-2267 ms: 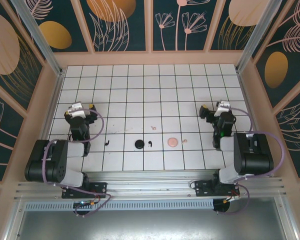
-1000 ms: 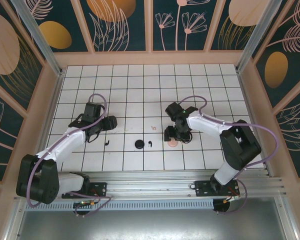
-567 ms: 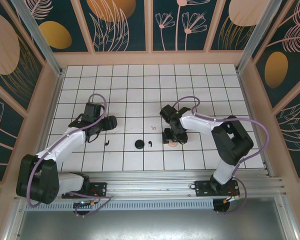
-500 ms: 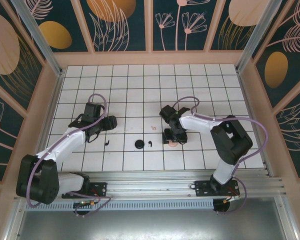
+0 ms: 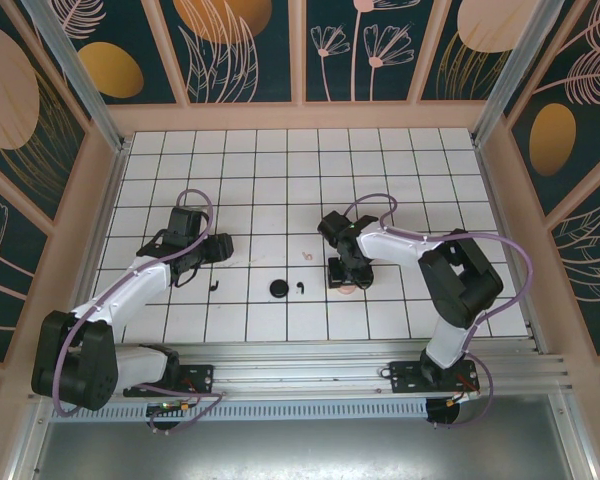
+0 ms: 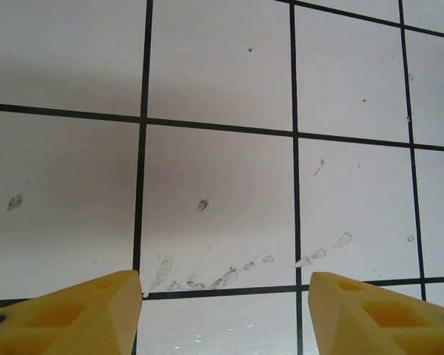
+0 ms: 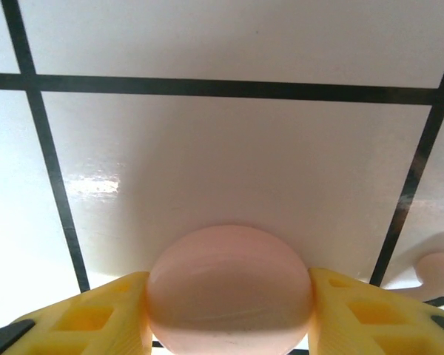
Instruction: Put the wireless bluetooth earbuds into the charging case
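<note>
The right gripper point(image 7: 229, 297) is down on the pale pink round charging case point(image 7: 229, 259), near the middle of the white tiled table point(image 5: 380, 190). Its yellow fingers point(image 7: 85, 314) lie against the case on both sides, so it seems to be gripping the case. The case looks closed, a smooth dome with no open pocket showing.

One pale pink stemmed earbud point(image 7: 435, 268) lies just right of the case. A second pale pink earbud point(image 5: 305, 256) sits a little farther off, to its left. One black stemmed earbud point(image 5: 302, 288) lies just right of the black round charging case point(image 5: 278, 288), and the other black earbud point(image 5: 214, 287) is well to its left.

The left gripper point(image 6: 223, 296) hangs partly open over bare tile, holding nothing.

I judge this an early step: securing the pink case, with no bud seated yet. The next move probably calls for steadying or opening the case, then a fine pinch on a tiny bud.
</note>
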### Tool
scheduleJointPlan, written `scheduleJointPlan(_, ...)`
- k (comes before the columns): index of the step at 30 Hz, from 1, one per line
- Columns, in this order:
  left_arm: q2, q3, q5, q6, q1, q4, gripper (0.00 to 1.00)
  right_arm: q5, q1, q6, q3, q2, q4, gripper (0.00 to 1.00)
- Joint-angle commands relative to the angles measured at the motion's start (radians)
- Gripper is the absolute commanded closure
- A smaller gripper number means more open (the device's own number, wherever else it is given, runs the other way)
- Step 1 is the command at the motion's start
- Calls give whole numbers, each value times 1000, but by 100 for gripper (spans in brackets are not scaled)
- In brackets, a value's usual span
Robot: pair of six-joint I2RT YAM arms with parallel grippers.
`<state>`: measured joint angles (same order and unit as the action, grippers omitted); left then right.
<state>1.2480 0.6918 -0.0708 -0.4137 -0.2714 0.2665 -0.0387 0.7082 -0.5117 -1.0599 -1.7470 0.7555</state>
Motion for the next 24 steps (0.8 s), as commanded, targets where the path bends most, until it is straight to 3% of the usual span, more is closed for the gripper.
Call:
scheduleJointPlan(1,-23,4,-18,-1,-7,24,40,39,10,-25,18,30,-28,54)
scheduleJointPlan(5,-52,3,-146,60,-18,-38,47,30,5,-50,12,93,-72,55)
scheduleJointPlan(11,-183,-74,-220,128,-77,-293,49,-51,-11,-151,1,229,-268,55)
scheduleJointPlan(18,-288,-208,-318,181,-121,-646,52,-177,-36,-318,102,381,-674,57)
scheduleJointPlan(24,-297,-266,-360,303,-207,-819,49,-254,-52,-413,193,465,-938,57)
